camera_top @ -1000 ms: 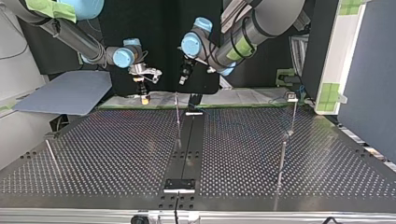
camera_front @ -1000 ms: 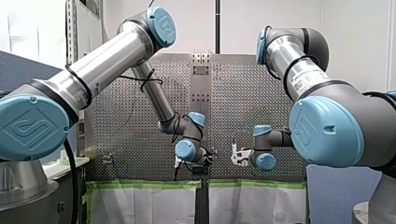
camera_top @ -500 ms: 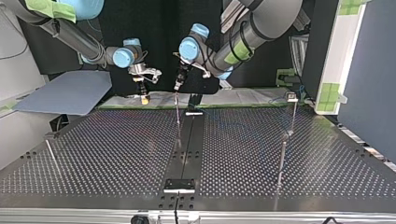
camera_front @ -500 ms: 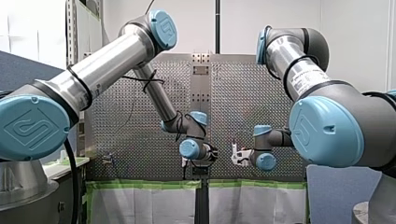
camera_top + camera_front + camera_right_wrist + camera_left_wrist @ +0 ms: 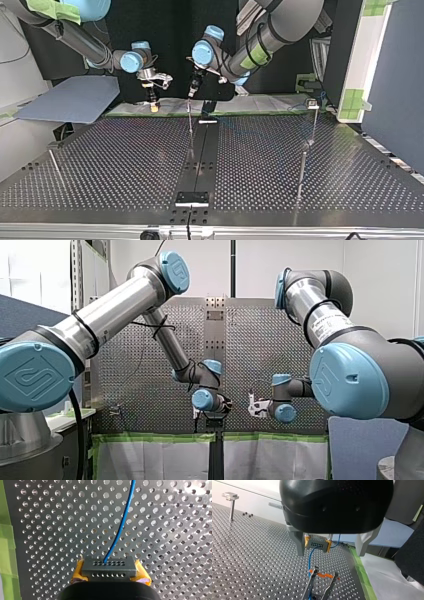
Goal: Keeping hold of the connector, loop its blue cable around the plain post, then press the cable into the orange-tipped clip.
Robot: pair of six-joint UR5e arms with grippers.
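- My right claw (image 5: 110, 577) is pinching the grey connector (image 5: 109, 566) between its yellow pads (image 5: 79, 573), so the hold the task asks for is in place.
- The blue cable (image 5: 122, 525) is running out of the connector and away over the perforated counter (image 5: 175, 542), wrapping nothing that shows. I am judging the loop not yet made.
- In the left wrist view the cable is dropping past the orange-tipped clip (image 5: 322, 578). Whether it is seated there I cannot tell, so the pressing-in seems left to do.
- My left claw (image 5: 330, 553) is hanging spread and empty, near the connector.
- A metal post (image 5: 231, 507) is standing well apart from the clip, carrying no cable.
- My left arm (image 5: 120, 305) is reaching in from the left, elbow high and wrist bent down. My right arm (image 5: 320, 315) is coming in from the right with its forearm sloping down.
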